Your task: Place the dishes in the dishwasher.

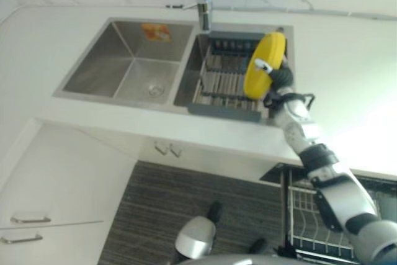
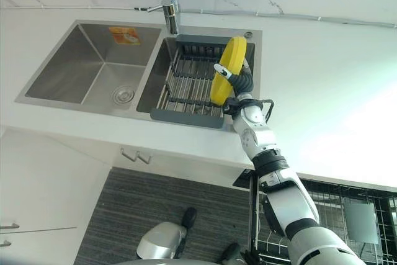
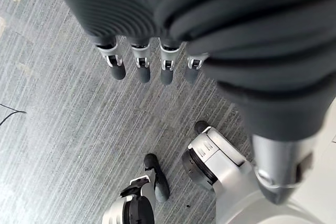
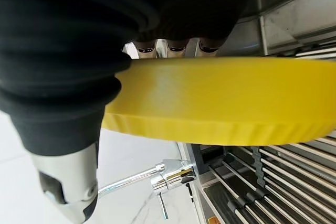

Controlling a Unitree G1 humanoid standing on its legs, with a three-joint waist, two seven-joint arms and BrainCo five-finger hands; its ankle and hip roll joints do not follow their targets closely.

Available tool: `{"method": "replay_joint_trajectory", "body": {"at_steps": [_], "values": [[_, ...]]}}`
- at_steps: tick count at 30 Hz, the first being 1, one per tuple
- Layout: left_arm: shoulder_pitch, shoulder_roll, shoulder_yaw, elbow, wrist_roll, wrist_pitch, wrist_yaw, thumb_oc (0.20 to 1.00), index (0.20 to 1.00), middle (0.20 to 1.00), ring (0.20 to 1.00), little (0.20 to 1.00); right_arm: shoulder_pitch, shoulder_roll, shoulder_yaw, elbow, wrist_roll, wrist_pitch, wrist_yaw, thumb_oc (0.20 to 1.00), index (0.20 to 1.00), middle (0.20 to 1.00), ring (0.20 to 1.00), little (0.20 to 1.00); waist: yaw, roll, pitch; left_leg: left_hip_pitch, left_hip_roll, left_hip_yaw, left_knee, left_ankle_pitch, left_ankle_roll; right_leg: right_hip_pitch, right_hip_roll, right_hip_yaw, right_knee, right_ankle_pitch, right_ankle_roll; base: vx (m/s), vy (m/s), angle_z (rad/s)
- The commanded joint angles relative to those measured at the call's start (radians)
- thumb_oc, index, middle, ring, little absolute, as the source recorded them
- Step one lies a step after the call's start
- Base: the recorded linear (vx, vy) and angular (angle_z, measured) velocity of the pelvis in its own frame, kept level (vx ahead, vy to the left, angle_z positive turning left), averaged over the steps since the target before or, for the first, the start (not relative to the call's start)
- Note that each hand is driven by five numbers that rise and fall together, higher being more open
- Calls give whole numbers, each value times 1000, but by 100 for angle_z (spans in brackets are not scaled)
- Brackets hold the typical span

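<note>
My right hand (image 1: 280,77) is open around a round yellow plate (image 1: 265,63), on edge above the right side of the dark drying rack (image 1: 223,83) in the right sink basin. In the right wrist view the fingers (image 4: 170,45) lie over the far face of the plate (image 4: 220,103), with the rack's bars (image 4: 262,187) beneath it. A white wire dishwasher rack (image 2: 347,212) stands pulled out at the lower right, under the counter. My left hand (image 3: 142,61) hangs over the grey floor with straight fingers, holding nothing.
A steel double sink (image 1: 124,60) is set in the white counter (image 1: 347,66), with a chrome faucet (image 1: 203,7) between the basins. An orange label (image 1: 155,31) marks the left basin's back wall. White cabinet drawers (image 1: 28,220) stand at the lower left.
</note>
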Motion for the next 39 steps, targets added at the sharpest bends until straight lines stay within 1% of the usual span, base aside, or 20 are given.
{"method": "replay_joint_trajectory", "body": {"at_steps": [1, 5, 6, 7, 11, 15, 19, 23, 25, 26, 28, 29, 32, 33, 36, 39], "values": [[-3, 46, -102, 44, -26, 25, 1, 1000, 1000, 1000, 1000, 1000, -89, -15, 38, -10, -24, -31, -8, 1000, 1000, 1000, 1000, 1000, 34, 13, -44, -60, 7, 36, -9, -15, 13, -3, -72, 26, 196, -145, 19, 0, 0, 0], [-8, 46, -102, 43, -26, 24, -2, 1000, 1000, 1000, 1000, 1000, -100, -15, 37, 11, -46, -14, -27, 1000, 1000, 1000, 1000, 1000, 38, 19, -30, -75, 1, 30, -1, -12, 13, -9, -77, 23, 204, -147, 20, -2, 6, 1], [-8, 46, -102, 41, -28, 27, -2, 1000, 1000, 1000, 1000, 1000, -97, -16, 38, 13, -60, -8, -47, 573, 573, 573, 573, 573, 38, 20, -29, -77, 1, 30, 1, -12, 14, -10, -78, 23, 205, -147, 21, 0, 0, 0], [-9, 44, -104, 40, -30, 27, -1, 1000, 1000, 1000, 1000, 1000, -99, -17, 36, 24, -77, -4, -72, 200, 200, 200, 200, 200, 40, 21, -26, -79, 0, 30, 3, -12, 14, -9, -78, 23, 205, -146, 21, 0, 0, 0], [-11, 38, -108, 40, -42, 26, -1, 1000, 1000, 1000, 1000, 1000, -115, -22, 32, 48, -151, 3, -145, 200, 200, 200, 200, 200, 42, 25, -19, -86, -2, 27, 5, -11, 15, -14, -80, 25, 205, -145, 21, 0, 0, 0], [-11, 34, -107, 34, -38, 16, -4, 1000, 1000, 1000, 1000, 1000, -126, -29, 35, 48, -176, -1, -163, 200, 200, 200, 200, 200, 44, 29, -8, -97, -6, 24, 10, -9, 14, -22, -82, 28, 206, -143, 21, 0, 0, 0], [-14, 32, -108, 34, -42, 22, -1, 1000, 1000, 1000, 1000, 1000, -124, -25, 41, 49, -173, -32, -165, 200, 200, 200, 200, 200, 45, 29, -8, -99, -6, 23, 13, -11, 15, -22, -82, 29, 206, -143, 21, 0, 0, 0], [-13, 25, -108, 33, -50, 21, 6, 1000, 1000, 1000, 1000, 1000, -119, -18, 43, 35, -170, -84, -163, 200, 200, 200, 200, 200, 43, 28, -10, -98, -3, 27, 13, -12, 14, -21, -82, 32, 203, -143, 23, 0, 0, 0], [-13, 25, -105, 35, -45, 19, 6, 1000, 1000, 1000, 1000, 1000, -111, -9, 44, 26, -111, -130, -130, 200, 200, 200, 200, 200, 40, 26, -12, -95, -1, 32, 10, -12, 14, -20, -81, 33, 200, -141, 24, -31, -15, -1], [-14, 24, -106, 36, -42, 17, 6, 1000, 1000, 1000, 1000, 1000, -107, -5, 45, 21, -91, -155, -125, 200, 200, 200, 200, 200, 39, 26, -13, -94, 0, 33, 9, -12, 14, -19, -81, 34, 199, -140, 25, -33, -26, -1], [-13, 22, -108, 38, -37, 10, 13, 1000, 1000, 1000, 1000, 1000, -88, 18, 41, -8, -26, -231, -95, 200, 200, 200, 200, 200, 34, 22, -18, -87, 4, 43, 7, -14, 16, -15, -80, 35, 195, -138, 27, -35, -42, -2], [-14, 22, -108, 41, -30, 7, 13, 1000, 1000, 1000, 1000, 1000, -81, 26, 39, -25, -18, -264, -77, 200, 200, 200, 200, 200, 31, 20, -21, -84, 6, 49, 7, -16, 16, -14, -80, 37, 194, -137, 28, -29, -41, -3], [-15, 23, -103, 47, -19, 1, 14, 1000, 1000, 1000, 1000, 1000, -65, 38, 36, -83, -25, -325, -62, 200, 200, 200, 200, 200, 21, 12, -33, -68, 11, 65, 1, -21, 18, -10, -79, 40, 191, -135, 32, -27, -54, -3], [-16, 24, -99, 47, -12, -3, 15, 1000, 1000, 1000, 1000, 1000, -54, 47, 37, -145, -4, -356, -58, 200, 200, 200, 200, 200, 10, 2, -46, -55, 19, 85, -2, -27, 19, -5, -77, 46, 186, -133, 34, -58, -86, -8], [-18, 24, -95, 48, -11, -4, 18, 1000, 1000, 1000, 1000, 1000, -43, 51, 37, -202, 6, -372, -63, 200, 200, 200, 200, 200, -3, -7, -63, -36, 26, 106, -7, -36, 19, -4, -75, 55, 180, -130, 36, -53, -82, -23], [-17, 20, -89, 50, 3, -6, 33, 1000, 1000, 1000, 1000, 1000, -21, 54, 35, -271, 9, -391, -69, 200, 200, 200, 200, 200, -26, -21, -87, -6, 41, 134, -13, -48, 16, -7, -71, 71, 176, -125, 38, -58, -111, -34]]}}
